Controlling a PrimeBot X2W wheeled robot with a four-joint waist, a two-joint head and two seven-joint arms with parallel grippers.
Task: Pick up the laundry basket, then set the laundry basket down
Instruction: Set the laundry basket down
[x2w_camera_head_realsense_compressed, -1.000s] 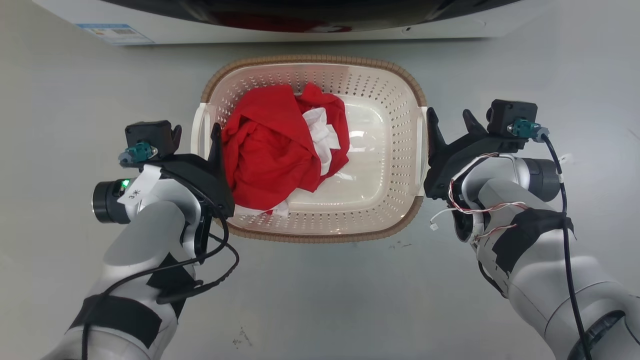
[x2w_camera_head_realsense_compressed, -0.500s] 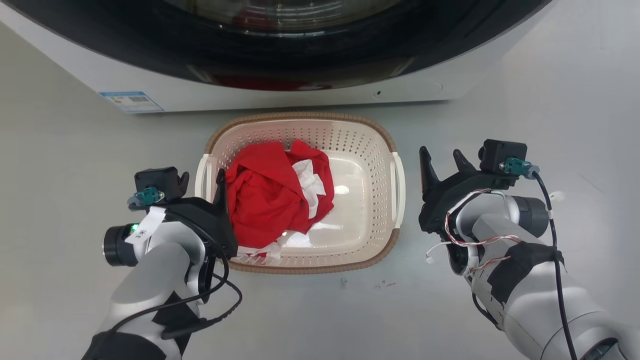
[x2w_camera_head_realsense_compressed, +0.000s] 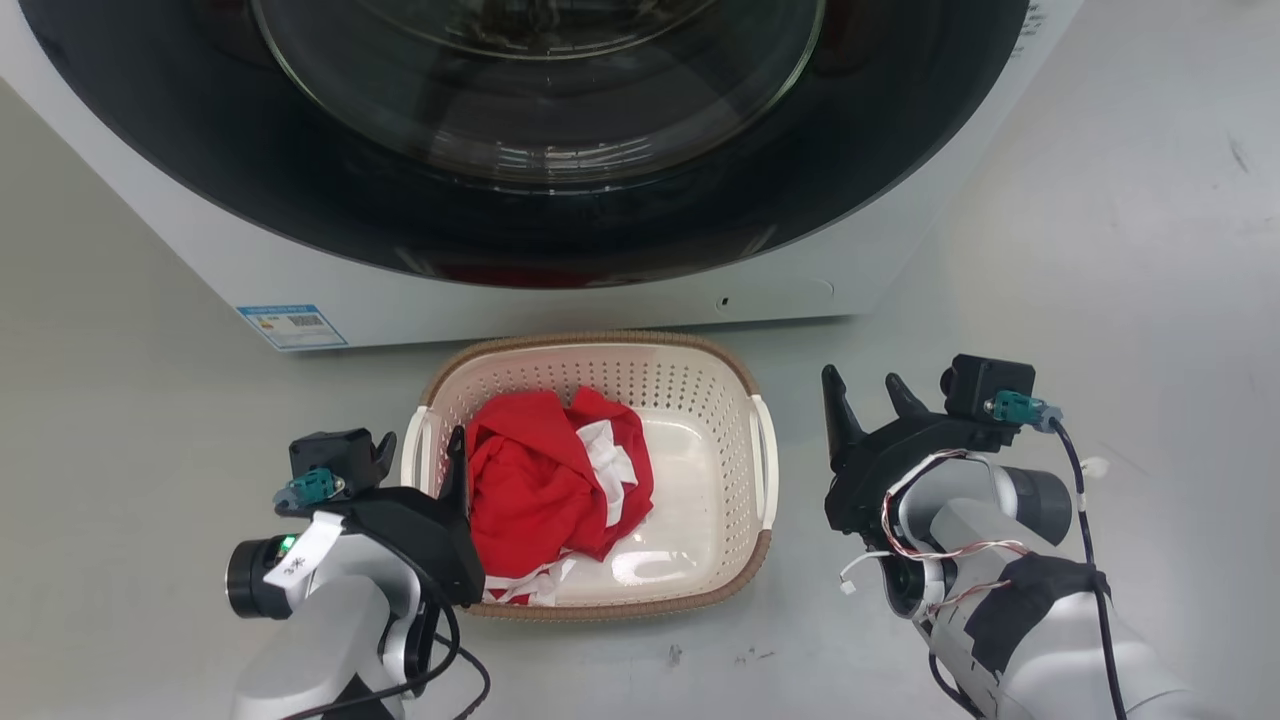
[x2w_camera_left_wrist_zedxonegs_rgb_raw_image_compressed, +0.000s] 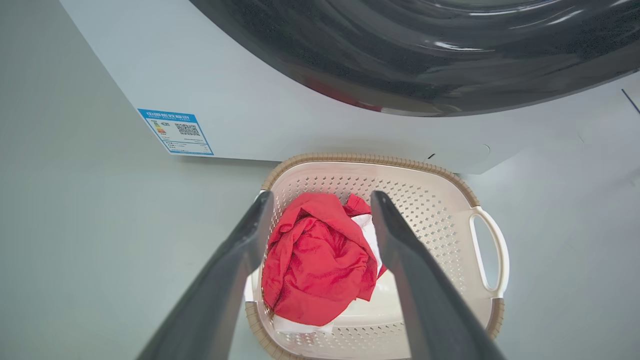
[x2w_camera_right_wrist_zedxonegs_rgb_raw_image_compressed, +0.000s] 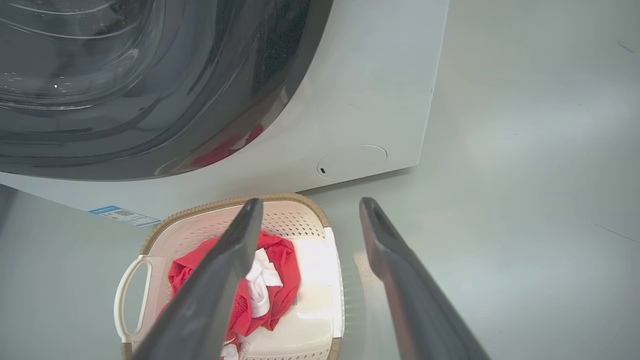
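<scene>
Presently, your laundry basket (x2w_camera_head_realsense_compressed: 590, 341) sits on the floor (x2w_camera_head_realsense_compressed: 150, 420) just before the washing machine (x2w_camera_head_realsense_compressed: 620, 290). The red garment (x2w_camera_head_realsense_compressed: 540, 480) is bunched in its left half, so the load likely leans that way. Your left gripper (x2w_camera_head_realsense_compressed: 421, 440) hangs over the left handle (x2w_camera_head_realsense_compressed: 410, 460), fingers spread and holding nothing. Your right gripper (x2w_camera_head_realsense_compressed: 860, 378) stands apart from the right handle (x2w_camera_head_realsense_compressed: 771, 460), likewise spread and empty. Judgement: they flank the basket because its two handles call for a level, two-sided lift.

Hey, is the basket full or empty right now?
Partly full. Red and white clothes lie bunched in the left half of the basket; its bare cream bottom shows on the right.
</scene>
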